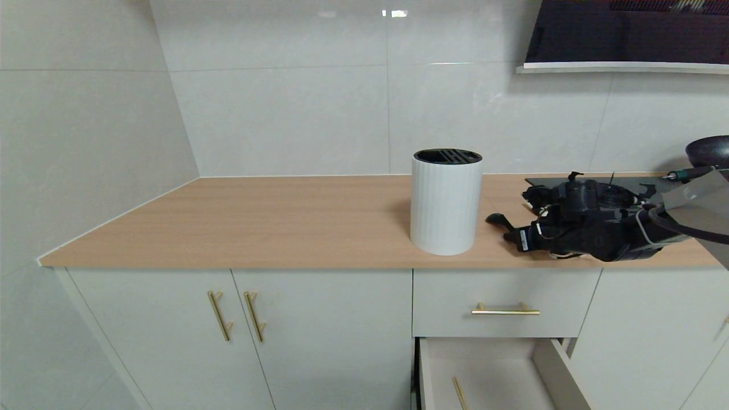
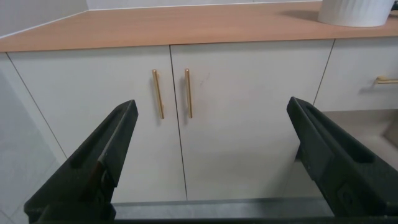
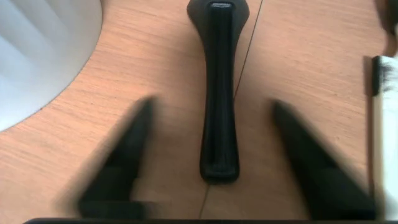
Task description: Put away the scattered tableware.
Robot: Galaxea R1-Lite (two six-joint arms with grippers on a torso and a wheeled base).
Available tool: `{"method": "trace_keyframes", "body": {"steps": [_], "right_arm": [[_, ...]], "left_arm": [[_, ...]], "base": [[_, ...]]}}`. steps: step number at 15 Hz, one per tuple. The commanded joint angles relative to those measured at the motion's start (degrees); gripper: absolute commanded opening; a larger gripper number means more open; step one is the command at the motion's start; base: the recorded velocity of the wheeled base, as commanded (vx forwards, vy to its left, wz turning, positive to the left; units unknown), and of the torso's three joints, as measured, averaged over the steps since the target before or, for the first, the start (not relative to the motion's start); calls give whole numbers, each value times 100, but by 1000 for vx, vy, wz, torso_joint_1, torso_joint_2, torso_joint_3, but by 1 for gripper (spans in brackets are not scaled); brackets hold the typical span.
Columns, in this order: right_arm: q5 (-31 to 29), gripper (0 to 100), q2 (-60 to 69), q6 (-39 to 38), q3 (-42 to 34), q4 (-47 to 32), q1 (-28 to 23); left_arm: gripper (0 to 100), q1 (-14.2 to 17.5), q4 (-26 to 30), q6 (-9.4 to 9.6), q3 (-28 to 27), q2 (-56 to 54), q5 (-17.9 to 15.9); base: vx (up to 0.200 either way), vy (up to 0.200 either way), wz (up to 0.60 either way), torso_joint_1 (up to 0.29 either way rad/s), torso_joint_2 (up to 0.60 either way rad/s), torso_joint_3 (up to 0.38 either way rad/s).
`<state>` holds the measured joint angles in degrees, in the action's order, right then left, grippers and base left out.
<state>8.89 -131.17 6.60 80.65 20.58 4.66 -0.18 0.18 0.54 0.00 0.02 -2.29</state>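
A black utensil handle (image 3: 219,93) lies flat on the wooden counter (image 1: 256,222), just right of a white ribbed holder (image 1: 445,201) with a black slotted top. Its end (image 1: 496,218) pokes out from under my right gripper (image 1: 519,236). In the right wrist view the right gripper (image 3: 214,158) is open, with one finger (image 3: 124,155) on each side of the handle and not touching it. In the left wrist view my left gripper (image 2: 211,162) is open with nothing between its fingers, below counter height in front of the cabinet doors (image 2: 174,118).
A black hob (image 1: 598,185) with a dark pan (image 1: 709,151) lies at the counter's right end. Below the counter a drawer (image 1: 490,376) stands pulled out, with a thin gold stick inside. A shut drawer with a gold handle (image 1: 506,311) sits above it. The counter's left half is bare.
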Motion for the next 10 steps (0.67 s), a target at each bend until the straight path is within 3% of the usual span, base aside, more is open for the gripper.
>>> {"method": "trace_keyframes", "body": {"steps": [1,6,10], "right_arm": [[-1,0,-49,0,3,-1,9],[-45,0,188,-413,-67,8,9],[-124,0,1463,-941,-1157,8,44]], "left_arm": [[100,1,-1,8,0,-2,1],[100,1,-1,-1,0,-2,1],[100,1,-1,8,0,-2,1]], "base": [[0,0,0,0,0,0],[0,0,0,0,0,0],[0,0,0,0,0,0]]}}
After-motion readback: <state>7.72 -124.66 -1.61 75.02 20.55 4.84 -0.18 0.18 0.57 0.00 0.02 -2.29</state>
